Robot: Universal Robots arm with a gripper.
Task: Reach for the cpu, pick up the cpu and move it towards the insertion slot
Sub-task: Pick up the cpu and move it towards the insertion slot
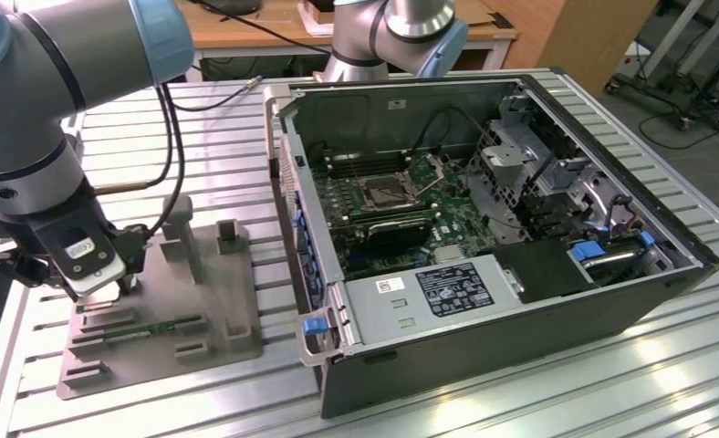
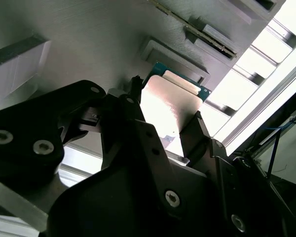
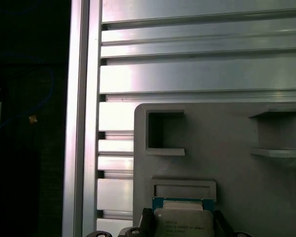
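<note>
Clamping thin square silvery-topped, green-rimmed cpu by two opposite edges with black two-finger gripper at grey plastic fixture, exterior view's left; likely light, rigid, slick, fragile underneath, so edge grip only, modest squeeze.

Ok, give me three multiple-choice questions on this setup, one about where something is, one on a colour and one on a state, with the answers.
1. In the exterior view, where is the pincer?
A. inside the computer case
B. over the fixture plate at that view's left
C. resting on a chair

2. What colour is the latch tab at the case's near corner?
A. red
B. yellow
C. blue

3. The computer case is:
A. open, board exposed
B. closed on all sides
C. upside down

Answers:
1. B, it hangs over the plate, and both wrist views show the cpu right at it.
2. C, the tab is plainly blue.
3. A, the green board shows inside.
</note>
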